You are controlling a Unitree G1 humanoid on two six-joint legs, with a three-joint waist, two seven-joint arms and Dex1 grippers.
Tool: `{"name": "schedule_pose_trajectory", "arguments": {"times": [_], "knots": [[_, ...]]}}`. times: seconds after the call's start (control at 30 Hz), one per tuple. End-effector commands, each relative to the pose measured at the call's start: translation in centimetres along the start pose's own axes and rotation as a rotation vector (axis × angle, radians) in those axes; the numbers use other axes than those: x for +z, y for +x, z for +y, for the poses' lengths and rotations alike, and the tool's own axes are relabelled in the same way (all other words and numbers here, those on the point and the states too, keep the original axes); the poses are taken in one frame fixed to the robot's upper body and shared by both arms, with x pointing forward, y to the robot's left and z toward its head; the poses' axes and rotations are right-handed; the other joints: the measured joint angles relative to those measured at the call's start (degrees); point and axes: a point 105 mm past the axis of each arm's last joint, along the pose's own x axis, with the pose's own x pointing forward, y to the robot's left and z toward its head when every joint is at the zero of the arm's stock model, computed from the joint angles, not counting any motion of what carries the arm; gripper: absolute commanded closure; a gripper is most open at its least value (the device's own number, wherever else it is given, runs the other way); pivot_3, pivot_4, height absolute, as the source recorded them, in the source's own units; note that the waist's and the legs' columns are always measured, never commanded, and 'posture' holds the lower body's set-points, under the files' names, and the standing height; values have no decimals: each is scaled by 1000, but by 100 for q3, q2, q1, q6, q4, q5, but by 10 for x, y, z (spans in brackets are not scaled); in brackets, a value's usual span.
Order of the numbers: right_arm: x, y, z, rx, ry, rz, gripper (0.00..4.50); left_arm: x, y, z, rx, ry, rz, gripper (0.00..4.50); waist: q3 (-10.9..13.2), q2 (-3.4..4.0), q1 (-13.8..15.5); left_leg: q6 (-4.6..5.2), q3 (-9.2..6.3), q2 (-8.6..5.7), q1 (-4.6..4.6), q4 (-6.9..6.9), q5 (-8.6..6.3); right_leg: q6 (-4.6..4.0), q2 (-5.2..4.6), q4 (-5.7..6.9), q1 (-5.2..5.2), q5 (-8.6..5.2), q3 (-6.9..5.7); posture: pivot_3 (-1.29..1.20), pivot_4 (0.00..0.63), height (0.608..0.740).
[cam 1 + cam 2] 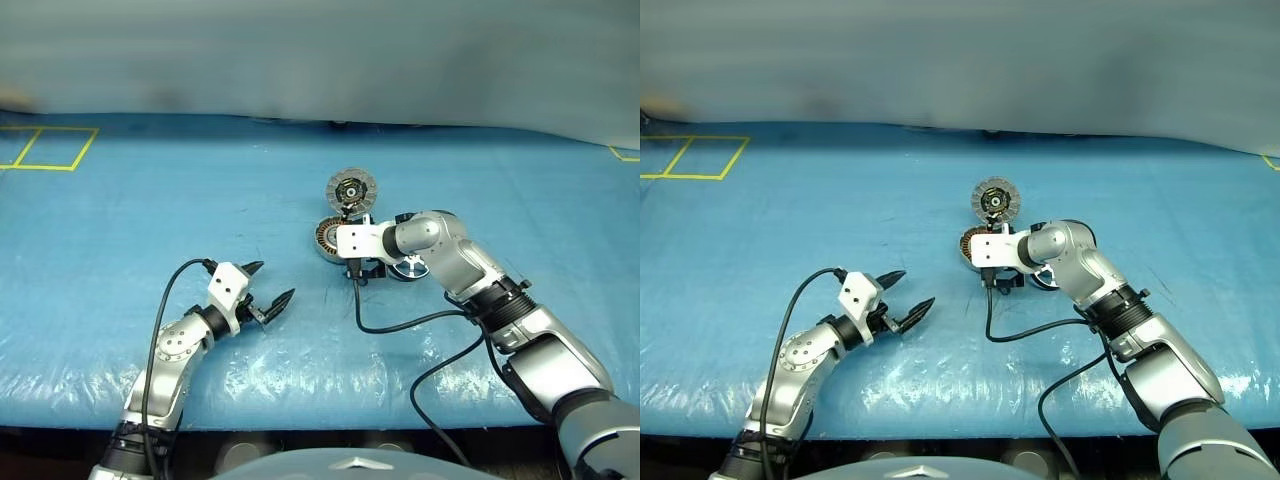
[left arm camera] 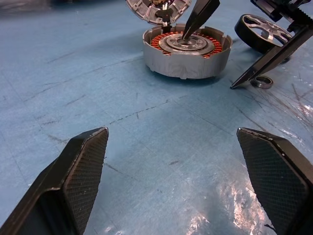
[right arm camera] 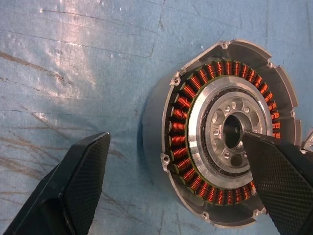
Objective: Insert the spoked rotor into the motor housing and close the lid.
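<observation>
Nearest the bench's front edge, the left end effector (image 1: pixel 268 296) hovers level, fingers wide and empty. One motor housing (image 3: pixel 215 137), a grey cup ringed with copper windings, sits mid-bench, its ribbed lid (image 1: pixel 352 188) raised behind. The right end effector (image 2: pixel 210 58), wide and angled down, straddles the housing wall, one fingertip in the hub; one spoked rotor (image 2: pixel 261 32) lies beside it

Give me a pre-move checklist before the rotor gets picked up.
1. Lid swung open, standing behind the motor housing: ok.
2. Housing's hub bare, nothing seated on it: ok.
3. Spoked rotor on the mat beside the housing, not held: ok.
4. Right gripper open but straddling the housing, not the rotor: not ok.
5. Left gripper open, apart from the parts: ok.
6. Small ring near the rotor, purpose: cannot tell.
</observation>
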Motion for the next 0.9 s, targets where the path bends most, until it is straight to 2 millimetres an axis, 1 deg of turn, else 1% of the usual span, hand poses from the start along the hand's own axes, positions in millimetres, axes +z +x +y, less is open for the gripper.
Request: {"name": "schedule_pose_trajectory", "arguments": {"times": [0.03,0.13,0.23,0.33,0.4,0.43,0.5,0.6,0.63,0.67,0.73,0.8,0.9], "knots": [[5,2,2,22,-22,-2,0,9,-1,1,10,20,-38,29,0,0,-2,0,-1,0,1,0,0,0,1,0,0,0,0,0,150,740],[-4,8,8,61,4,27,0,9,-2,3,17,26,-37,29,0,0,-7,-1,-1,0,3,-1,0,0,1,0,3,0,0,0,150,740],[-12,13,12,89,39,45,0,10,-3,5,25,31,-38,29,0,0,-11,-1,-1,1,26,-3,0,0,2,-1,17,0,0,0,150,740],[-19,17,15,103,46,71,576,10,-4,7,32,33,-39,0,0,0,-22,-2,-2,2,68,-7,-1,-1,0,-4,35,-1,1,0,150,740],[-21,18,17,111,40,80,1170,10,-5,8,37,34,-39,0,-1,1,-16,-2,-4,2,74,-7,-1,-6,-3,-1,39,2,1,0,150,740],[-21,19,18,118,37,81,1170,10,-5,9,40,35,-38,0,-1,1,-5,-3,-7,1,74,-6,-1,-8,-5,-1,39,5,0,0,150,740],[-20,20,22,134,29,77,1170,10,-6,10,46,36,-38,0,-2,1,1,-4,-11,1,74,-5,-1,-11,-6,-2,40,10,-1,0,150,740],[-16,21,24,138,17,66,1717,10,-7,11,54,37,-37,0,-2,3,1,-4,-12,0,73,-6,-1,-12,-8,-2,39,11,0,0,150,740],[-15,21,25,138,13,62,1983,10,-7,11,55,37,-37,0,-3,3,1,-4,-13,0,72,-7,-1,-12,-9,-2,37,11,-1,0,150,740],[-12,22,26,138,8,50,1983,9,-7,11,57,36,-36,0,-4,2,-3,-4,-13,0,72,-9,-1,-12,-9,-3,37,11,-1,0,150,740],[-7,21,29,141,3,27,2321,9,-7,11,61,36,-35,0,-5,3,-11,-5,-14,1,72,-13,-2,-13,-9,-7,35,11,-1,0,150,740],[-1,21,31,130,-7,7,2391,9,-8,12,67,36,-34,0,-5,3,-17,-5,-14,0,71,-18,-3,-14,-9,-10,34,10,-1,0,150,740],[15,21,37,97,-22,-43,2391,8,-11,14,76,37,-28,0,-5,3,-28,-6,-14,1,70,-26,-3,-16,-9,-15,31,9,-1,0,150,740]]}}
